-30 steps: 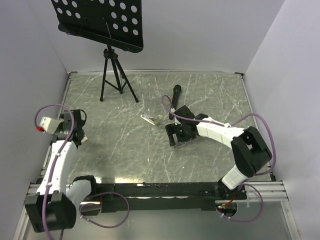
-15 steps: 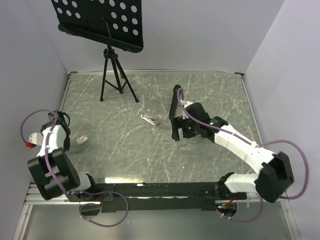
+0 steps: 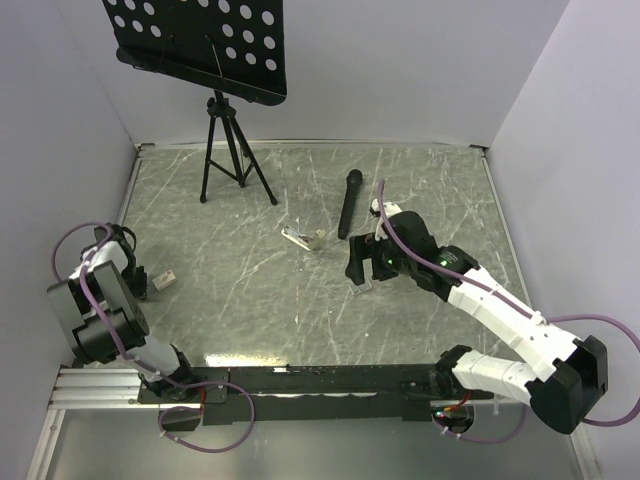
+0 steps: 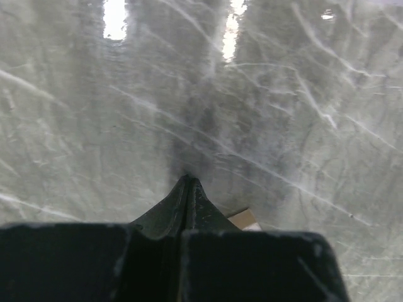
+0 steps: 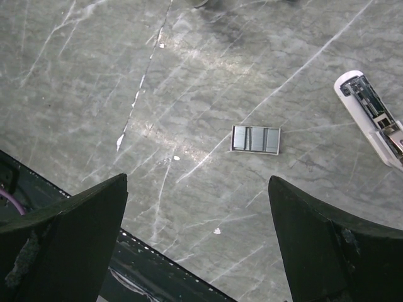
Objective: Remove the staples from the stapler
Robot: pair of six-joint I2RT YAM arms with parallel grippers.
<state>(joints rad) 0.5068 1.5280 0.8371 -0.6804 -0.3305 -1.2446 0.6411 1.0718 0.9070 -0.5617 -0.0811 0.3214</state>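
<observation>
The strip (image 5: 255,139) of staples lies flat on the table (image 5: 94,75), out of the stapler (image 5: 370,113) and apart from it; in the right wrist view the stapler sits toward the picture's right edge, its white body slanted and its channel laid open upward; whether any staples are left in that channel is too small to tell. The strip's long axis runs across that view, roughly along the line from one finger of the right gripper (image 5: 200,242) to the other; the strip lies ahead of the gripper, a little toward the finger on the picture's right, and not between the tips. The right gripper is spread wide and holds nothing; it hovers over the table's middle; from above, the stapler lies just off to its left, near a black rod (image 3: 347,203).

The right arm looks much the nearer to both strip and stapler, so any further move falls to it. A pinch on the strip would likely need the wrist turned about a quarter, so the fingers close across the narrow width rather than end to end; the strip is thin and flat, so the tips may slide over it.

The left gripper (image 4: 187,185) is pressed shut on nothing, at the table's far left, well apart from the strip; a small tan block (image 4: 242,218) sits just beside its tip.
</observation>
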